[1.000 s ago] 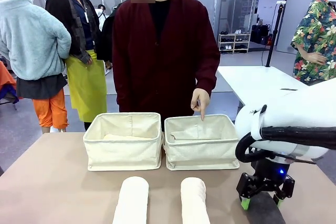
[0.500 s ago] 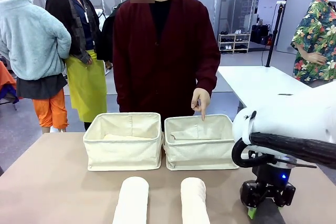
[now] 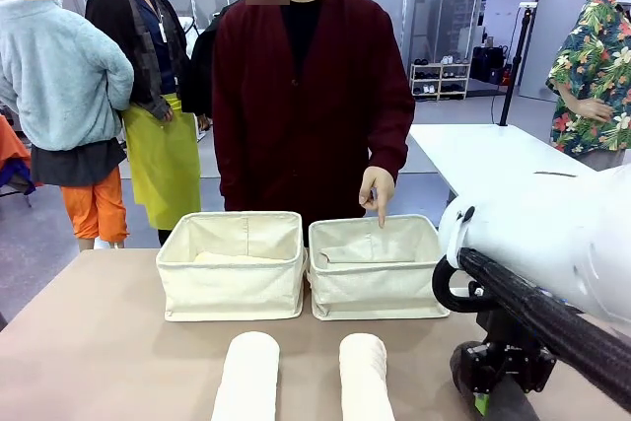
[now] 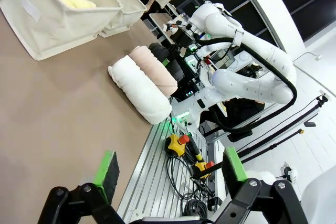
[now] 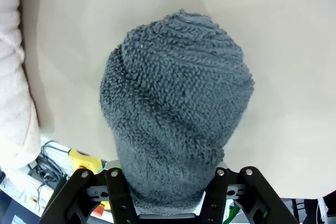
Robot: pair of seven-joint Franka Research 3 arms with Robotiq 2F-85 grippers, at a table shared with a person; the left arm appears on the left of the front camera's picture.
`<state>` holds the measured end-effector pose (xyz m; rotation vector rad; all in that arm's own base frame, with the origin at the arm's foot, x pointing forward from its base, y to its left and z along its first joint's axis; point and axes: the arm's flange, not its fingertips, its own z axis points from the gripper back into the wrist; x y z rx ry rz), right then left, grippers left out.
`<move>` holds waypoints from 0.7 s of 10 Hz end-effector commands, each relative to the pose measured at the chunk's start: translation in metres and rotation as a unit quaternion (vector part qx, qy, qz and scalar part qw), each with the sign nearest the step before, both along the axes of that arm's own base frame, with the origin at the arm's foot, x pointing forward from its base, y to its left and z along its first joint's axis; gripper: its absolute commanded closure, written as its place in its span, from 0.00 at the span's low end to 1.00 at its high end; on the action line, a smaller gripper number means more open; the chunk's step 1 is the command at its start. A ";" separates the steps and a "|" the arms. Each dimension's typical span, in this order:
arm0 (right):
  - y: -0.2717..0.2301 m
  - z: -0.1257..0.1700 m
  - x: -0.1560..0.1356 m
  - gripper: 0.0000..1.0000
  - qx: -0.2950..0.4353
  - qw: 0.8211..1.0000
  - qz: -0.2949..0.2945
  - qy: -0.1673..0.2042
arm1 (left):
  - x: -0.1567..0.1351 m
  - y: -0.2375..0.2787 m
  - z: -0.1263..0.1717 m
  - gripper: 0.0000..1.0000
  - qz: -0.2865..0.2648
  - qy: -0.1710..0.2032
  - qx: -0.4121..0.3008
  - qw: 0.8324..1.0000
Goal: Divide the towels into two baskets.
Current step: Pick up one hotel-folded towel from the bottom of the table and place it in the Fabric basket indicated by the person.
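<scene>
Two cream canvas baskets (image 3: 233,278) (image 3: 380,283) stand side by side at mid-table. A pale yellow towel (image 4: 76,2) lies in the left one. In front of them lie a white towel (image 3: 246,377) and a cream-pink towel (image 3: 365,377), side by side. My right gripper (image 5: 168,198) is shut on the near end of the dark grey towel (image 5: 176,108), which lies on the table at the front right (image 3: 508,407). My left gripper (image 4: 170,169) hangs open above the table's near edge, holding nothing.
A person in a dark red cardigan stands behind the baskets, one hand (image 3: 377,192) pointing a finger down into the right basket. Yellow controllers and cables (image 4: 181,148) lie on a metal rail off the table's near edge. Bare tabletop (image 3: 99,342) spreads at the left.
My right gripper has dropped lower over the dark grey towel and its fingers have closed on it. The person's hand, the baskets and the other towels have not moved.
</scene>
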<state>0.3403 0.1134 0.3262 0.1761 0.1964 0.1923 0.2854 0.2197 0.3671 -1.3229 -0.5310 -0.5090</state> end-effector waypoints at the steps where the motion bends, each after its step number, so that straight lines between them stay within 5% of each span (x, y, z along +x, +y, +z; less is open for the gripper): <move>1: -0.031 0.009 -0.063 0.81 0.035 0.999 0.035 0.019 | -0.007 -0.001 0.002 0.00 -0.002 0.002 0.001 1.000; 2: 0.000 0.000 0.000 0.81 0.000 1.000 0.000 0.000 | -0.007 -0.001 0.002 0.00 -0.002 0.002 0.001 1.000; 6: 0.000 0.000 0.000 0.81 0.000 1.000 0.000 0.000 | -0.007 -0.001 0.002 0.00 -0.002 0.002 0.001 1.000; 7: -0.002 0.003 -0.004 0.58 0.002 1.000 0.016 0.005 | -0.007 -0.001 0.002 0.00 -0.002 0.002 0.001 1.000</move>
